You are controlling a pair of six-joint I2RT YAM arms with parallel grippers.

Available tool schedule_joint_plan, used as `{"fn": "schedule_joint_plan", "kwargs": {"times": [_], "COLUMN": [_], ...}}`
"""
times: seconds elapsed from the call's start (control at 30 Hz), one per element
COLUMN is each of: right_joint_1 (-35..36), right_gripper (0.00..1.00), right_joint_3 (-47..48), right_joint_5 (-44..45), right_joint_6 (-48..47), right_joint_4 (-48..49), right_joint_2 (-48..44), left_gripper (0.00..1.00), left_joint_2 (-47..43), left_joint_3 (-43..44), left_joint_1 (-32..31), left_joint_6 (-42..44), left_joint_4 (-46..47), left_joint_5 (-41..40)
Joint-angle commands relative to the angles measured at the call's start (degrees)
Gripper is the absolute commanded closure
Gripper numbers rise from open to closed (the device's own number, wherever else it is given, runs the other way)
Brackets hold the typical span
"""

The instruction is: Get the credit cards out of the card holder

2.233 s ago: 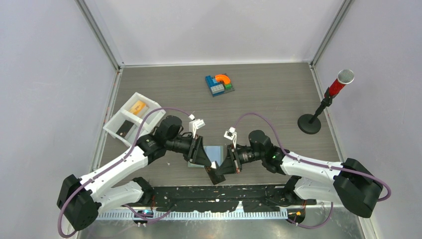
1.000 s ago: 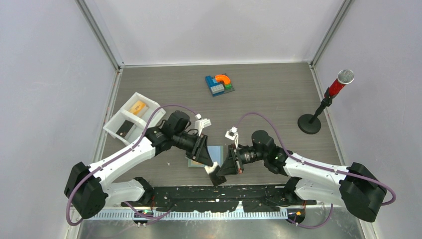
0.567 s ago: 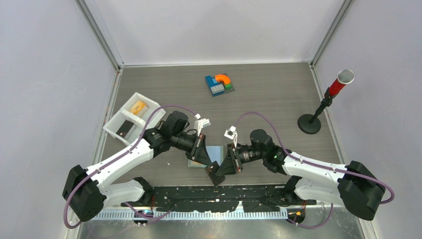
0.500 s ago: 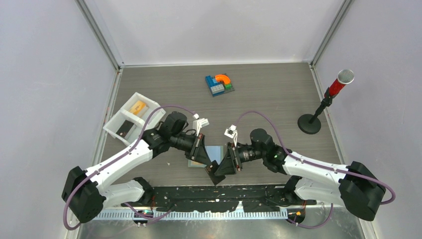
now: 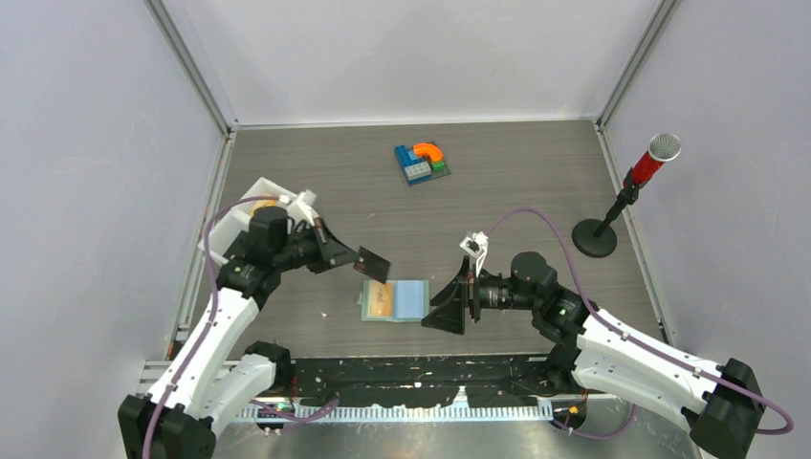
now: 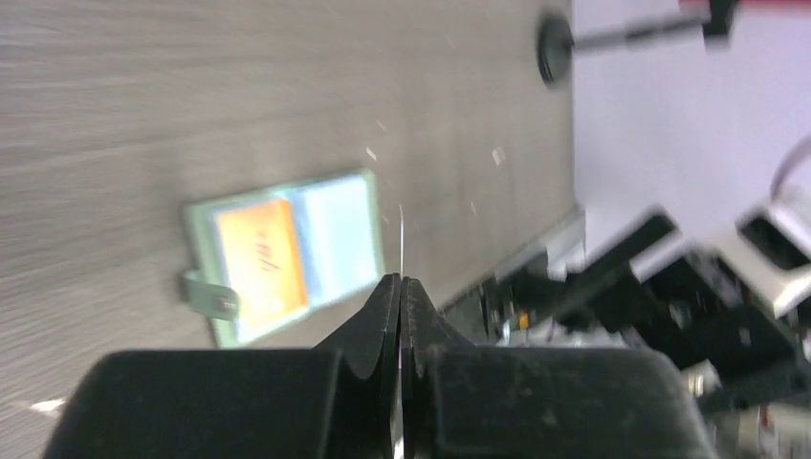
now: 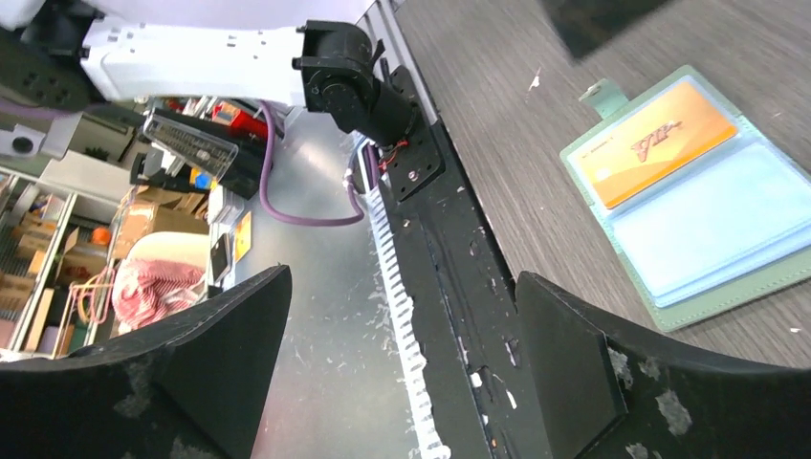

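We've got the card holder [image 5: 409, 298] lying open and flat on the table [image 5: 536, 191] near the front edge, with an orange card [image 5: 382, 299] tucked in its left sleeve. The left gripper [image 5: 356, 258] is pinched on a dark card [image 5: 374, 265], up off the table just beside the holder. The right gripper [image 5: 443, 304] is spread wide just right of it, gripping nothing.

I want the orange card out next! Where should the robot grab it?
Probably one thin edge of the orange card, with the right gripper coming in tilted from its side. The card lies flat in the open card holder, so only an edge can be pinched.
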Motion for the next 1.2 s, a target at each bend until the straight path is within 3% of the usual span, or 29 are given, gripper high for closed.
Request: {"fn": "schedule_joint_plan", "kwargs": {"times": [0.0, 0.23, 0.43, 0.6, 0.83, 1.17], "right_joint_1": [0.0, 0.0, -0.1, -0.1, -0.2, -0.3], "right_gripper": [0.05, 0.05, 0.05, 0.05, 0.05, 0.05], "right_joint_3": [1.2, 2.0, 2.5, 3.3, 4.9, 5.7], "right_joint_5": [4.9, 4.1, 2.2, 3.0, 2.4, 1.1], "right_joint_6": [-1.0, -0.9, -1.3, -2.8, -4.9, -5.2], "right_joint_4": [-2.1, -1.5, 1.0, 1.3, 1.7, 3.4], "right_joint_2": [-2.1, 1.1, 4.0, 5.2, 8.5, 12.1], "left_gripper": [1.0, 1.0, 1.0, 1.0, 1.0, 1.0], "left_joint_2": [-3.1, -7.0, -18.4, -19.4, -15.4, -9.3], "left_joint_3": [-1.2, -0.6, -6.8, -5.6, -5.2, -8.3], "left_joint_1": [10.7, 26.4, 29.2, 31.2, 39.5, 43.3], "left_joint_6": [-3.8, -7.3, -13.9, -12.9, -13.9, -15.1], "left_joint_4": [-2.5, -6.0, -2.4, -2.5, -3.0, 9.9], "left_joint_5": [-10.1, -23.2, -45.6, -52.6, -52.6, -49.0]}}
